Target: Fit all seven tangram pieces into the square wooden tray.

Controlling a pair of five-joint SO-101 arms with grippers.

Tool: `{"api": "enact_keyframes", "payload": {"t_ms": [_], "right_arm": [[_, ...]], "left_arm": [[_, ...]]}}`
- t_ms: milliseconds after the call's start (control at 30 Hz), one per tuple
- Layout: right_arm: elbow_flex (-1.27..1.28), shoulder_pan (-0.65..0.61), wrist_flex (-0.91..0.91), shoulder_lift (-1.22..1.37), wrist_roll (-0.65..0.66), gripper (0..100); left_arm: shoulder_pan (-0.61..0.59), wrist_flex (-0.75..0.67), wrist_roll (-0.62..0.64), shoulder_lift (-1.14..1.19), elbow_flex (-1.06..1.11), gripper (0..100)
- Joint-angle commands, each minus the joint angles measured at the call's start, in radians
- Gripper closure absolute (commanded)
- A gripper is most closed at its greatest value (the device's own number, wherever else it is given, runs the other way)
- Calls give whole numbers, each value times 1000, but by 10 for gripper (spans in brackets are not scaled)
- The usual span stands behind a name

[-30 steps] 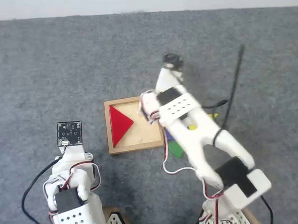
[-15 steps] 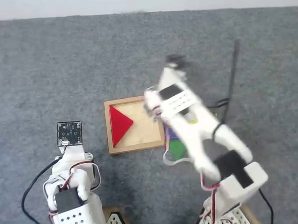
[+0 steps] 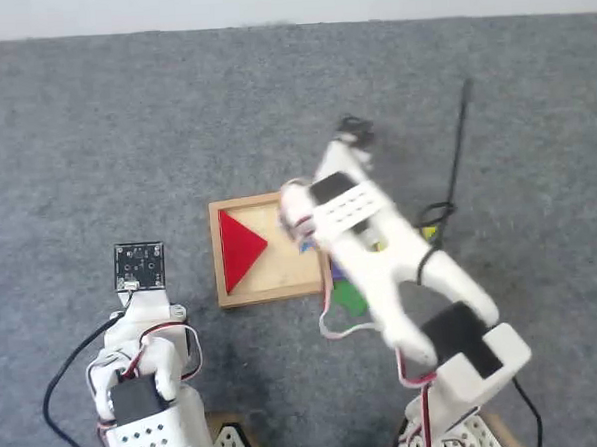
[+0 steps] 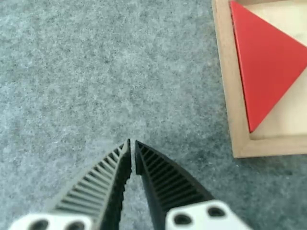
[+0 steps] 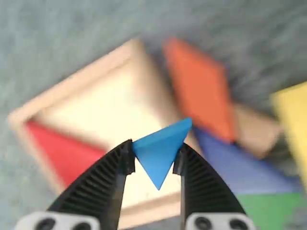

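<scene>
The square wooden tray (image 3: 220,250) lies mid-table with a red triangle (image 3: 240,249) against its left side. My right gripper (image 5: 154,158) is shut on a small blue triangle (image 5: 160,148), held above the tray's right edge (image 5: 158,103). Beside the tray lie an orange piece (image 5: 199,88), a purple piece (image 5: 235,160), a green piece (image 5: 276,208) and a yellow piece (image 5: 293,120). In the high view the right arm (image 3: 364,230) covers most of these; the green piece (image 3: 351,299) peeks out. My left gripper (image 4: 132,146) is shut over bare carpet, left of the tray (image 4: 230,96) and red triangle (image 4: 264,62).
Grey carpet covers the table. A black cable (image 3: 458,165) runs behind the right arm. The left arm (image 3: 144,372) sits at the front left, well apart from the tray. A tan piece (image 5: 254,132) lies between the orange and yellow pieces.
The right arm has swung slightly back toward the tray's right edge, carrying the blue triangle. The left arm has not moved.
</scene>
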Motion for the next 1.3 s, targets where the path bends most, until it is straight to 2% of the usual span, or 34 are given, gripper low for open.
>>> {"api": "enact_keyframes", "payload": {"t_ms": [0, 167, 267, 433, 567, 667, 767, 867, 933, 1033, 1167, 1267], "right_arm": [[-77, -104, -10, -24, -29, 925], [-74, -62, -7, -24, -25, 925], [-75, -102, -10, -24, -28, 924], [-75, -159, -68, -15, -175, 924], [-78, -151, -61, 18, -180, 928], [-78, -67, 35, 2, -94, 929], [-78, 136, 153, -42, 17, 929], [-80, 406, 180, -93, 221, 929], [-81, 518, 113, -102, 411, 925], [-77, 553, 70, -68, 717, 928], [-104, 518, 48, 16, 744, 925], [-155, 550, 45, 61, 747, 924]], "left_arm": [[-3, 5, -9, -18, -8, 985], [-3, 5, -9, -18, -8, 985], [-3, 5, -9, -18, -8, 985], [-3, 5, -9, -18, -8, 985], [-3, 5, -9, -18, -8, 985], [-3, 5, -9, -18, -8, 985], [-3, 5, -9, -18, -8, 985], [-3, 5, -9, -18, -8, 985], [-3, 5, -9, -18, -8, 985], [-3, 5, -9, -18, -8, 985], [-3, 5, -9, -18, -8, 985], [-3, 5, -9, -18, -8, 985]]}}
